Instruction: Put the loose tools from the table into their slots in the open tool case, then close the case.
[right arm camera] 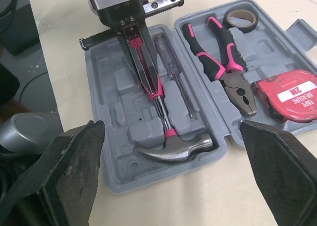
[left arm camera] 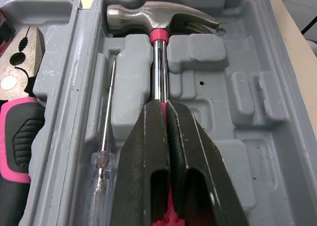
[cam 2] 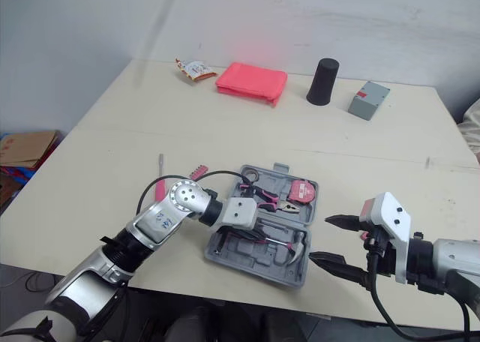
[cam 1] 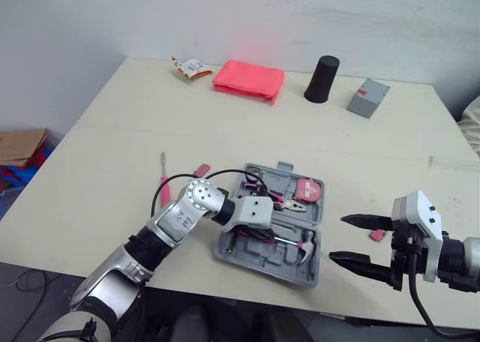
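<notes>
My left tool (left arm camera: 165,104) is shut, empty, over the hammer's pink grip, and the hammer lies in its slot in the tool case (right arm camera: 115,180). It looks stiff and head-heavy, so I'd grip nearer the head. My right tool (cam 1: 337,238) hangs released beside the case.

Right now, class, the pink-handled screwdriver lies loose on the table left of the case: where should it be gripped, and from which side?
Probably the pink handle of the screwdriver, from straight above, closing across its length. It lies flat on the table, and the handle is thicker than the thin metal shaft.
</notes>
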Controlling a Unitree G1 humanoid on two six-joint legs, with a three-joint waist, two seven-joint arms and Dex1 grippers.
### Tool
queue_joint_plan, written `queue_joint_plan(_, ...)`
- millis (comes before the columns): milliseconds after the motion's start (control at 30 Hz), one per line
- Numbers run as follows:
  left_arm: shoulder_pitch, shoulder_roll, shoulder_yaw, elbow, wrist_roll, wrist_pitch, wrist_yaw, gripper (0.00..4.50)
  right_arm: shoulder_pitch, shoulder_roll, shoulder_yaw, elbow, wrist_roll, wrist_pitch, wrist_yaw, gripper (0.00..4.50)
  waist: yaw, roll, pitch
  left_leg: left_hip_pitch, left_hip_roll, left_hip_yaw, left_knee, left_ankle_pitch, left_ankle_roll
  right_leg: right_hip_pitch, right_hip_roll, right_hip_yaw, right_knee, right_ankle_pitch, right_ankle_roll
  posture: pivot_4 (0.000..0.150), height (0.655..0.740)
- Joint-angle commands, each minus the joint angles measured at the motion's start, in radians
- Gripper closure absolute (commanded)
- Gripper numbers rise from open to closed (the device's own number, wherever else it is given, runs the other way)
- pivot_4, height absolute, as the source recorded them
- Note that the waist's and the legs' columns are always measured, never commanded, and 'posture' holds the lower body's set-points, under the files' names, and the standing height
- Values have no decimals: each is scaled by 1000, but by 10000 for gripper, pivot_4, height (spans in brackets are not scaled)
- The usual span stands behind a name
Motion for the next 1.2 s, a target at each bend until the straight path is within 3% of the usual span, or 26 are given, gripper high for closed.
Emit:
queue_joint_plan(33, 24, 22, -12, 63, 59, 77, 14, 44337, 7, 13, -3, -19, -8, -26, -4, 0, 1, 1, -1, 0, 0, 0, 0, 2, 2, 0, 0, 0, 0, 0, 0, 1500, 7348)
queue_joint_plan(200, -21, 15, 201, -112, -163, 241, -10, 44337, 27, 23, -54, -5, -21, -36, -6, 0, -1, 4, 4, -3, 0, 0, 0, 3, 3, -8, 0, 0, 1, 0, 0, 1500, 7348)
queue_joint_plan(267, -18, 27, 327, -178, -293, 361, -15, 44337, 51, 30, -101, 11, -30, -40, -1, 0, 1, 5, 5, -10, 0, 0, 0, 4, 1, -17, 0, 0, 3, 0, 1, 1500, 7348)
queue_joint_plan(367, 50, 67, 488, -218, -366, 461, 61, 44337, 109, 45, -173, 42, -69, -58, 16, 0, 7, 7, 6, -22, 0, -1, 1, 11, -8, -29, 1, -1, 7, -1, 2, 1500, 7348)
queue_joint_plan(467, 145, 121, 656, -286, -409, 547, 157, 36403, 171, 53, -256, 94, -102, -77, 51, 0, 5, 7, 6, -23, -1, 0, -1, 11, -9, -33, 2, 1, 7, -4, 2, 1500, 7348)
queue_joint_plan(733, 597, 279, 1243, -429, -514, 651, 249, 1456, 261, 15, -417, 388, -192, -145, 197, 0, -12, 0, 15, -23, -1, 0, -2, 10, -10, -33, 0, 1, 6, -5, 1, 1500, 7348)
queue_joint_plan(933, 820, 308, 1448, -338, -464, 550, 281, 275, 233, -25, -411, 575, -261, -219, 258, 0, -18, -2, 17, -21, -2, -1, -3, 4, -3, -31, -1, 0, 3, -1, -1, 1500, 7348)
queue_joint_plan(1200, 873, 319, 1465, -313, -478, 481, 325, 275, 174, -49, -380, 656, -299, -259, 288, 0, -20, -2, 18, -22, -2, 0, -5, 0, -8, -31, -3, -1, -1, -1, -3, 1500, 7348)
